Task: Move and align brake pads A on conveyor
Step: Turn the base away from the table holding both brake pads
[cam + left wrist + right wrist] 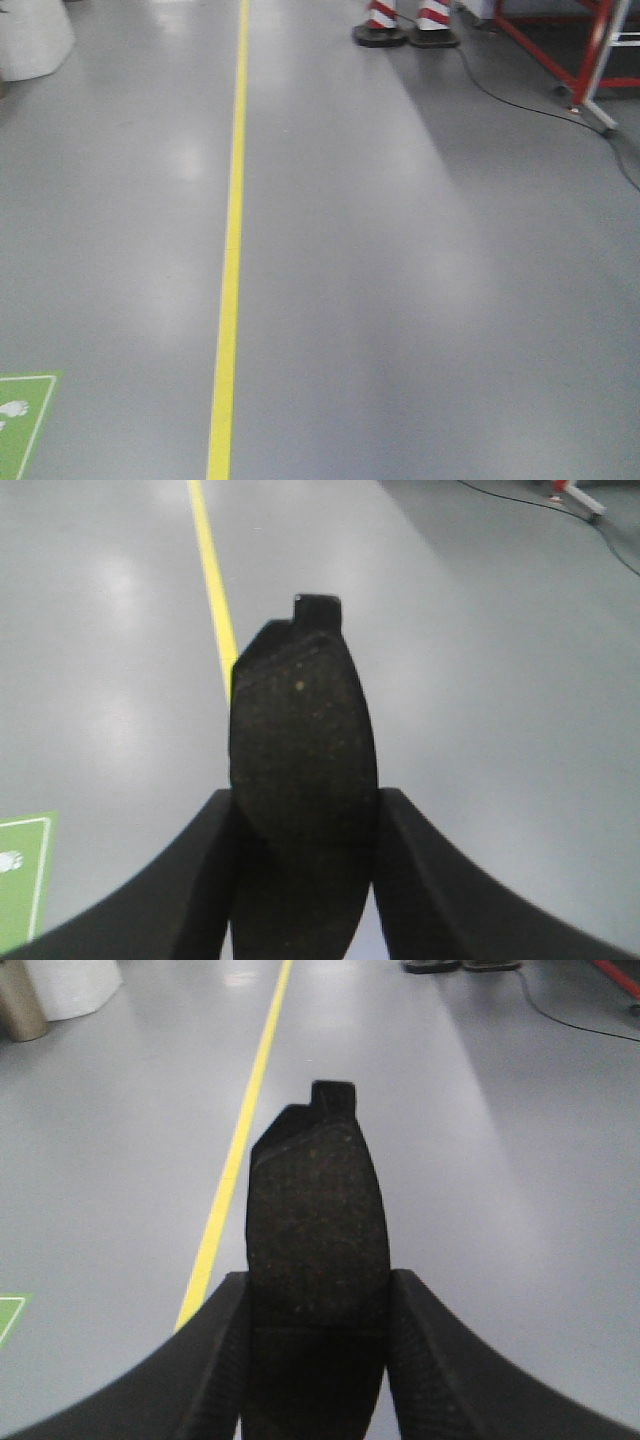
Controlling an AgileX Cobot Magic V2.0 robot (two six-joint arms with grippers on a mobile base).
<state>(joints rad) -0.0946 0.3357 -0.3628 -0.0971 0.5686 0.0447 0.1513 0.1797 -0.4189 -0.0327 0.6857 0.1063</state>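
Dark-grey brake pad [300, 720] is pinched in left gripper [305, 798], second brake pad [315, 1200] in right gripper [318, 1278].

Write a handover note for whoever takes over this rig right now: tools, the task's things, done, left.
Left tool: shut on a brake pad, tab end pointing away.
Right tool: shut on a second brake pad, held the same way.
Conveyor and other pads: in no view; only grey floor with a yellow line.
Done: two pads in grasp. Left: carry to conveyor, set down, align.
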